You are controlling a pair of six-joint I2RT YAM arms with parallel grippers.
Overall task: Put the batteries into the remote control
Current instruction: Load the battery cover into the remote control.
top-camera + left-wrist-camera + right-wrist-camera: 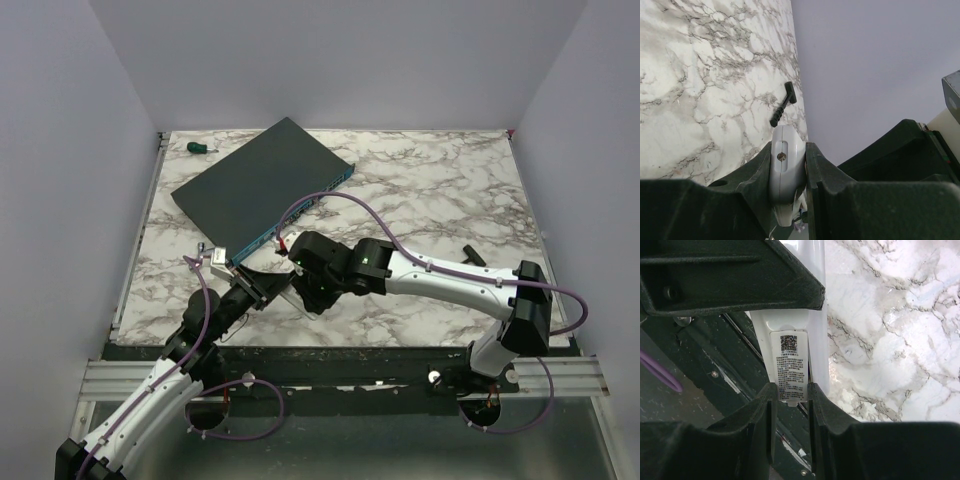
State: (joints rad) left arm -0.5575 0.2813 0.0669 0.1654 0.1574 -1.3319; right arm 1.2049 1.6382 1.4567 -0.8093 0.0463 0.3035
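The remote control (786, 167), slim and white, stands edge-on between my left gripper's (788, 150) jaws, which are shut on it. In the right wrist view its back shows a white panel with a printed label (792, 365). My right gripper (790, 390) is shut on that panel's lower end, a finger on each side edge. From above, the left gripper (262, 285) and the right gripper (298, 285) meet over the table's near middle and cover part of the remote. No batteries are in view.
A big dark flat box with a blue edge (262, 185) lies at the back left. A green-handled screwdriver (200, 147) lies in the far left corner. A black T-shaped tool (472, 257) lies to the right.
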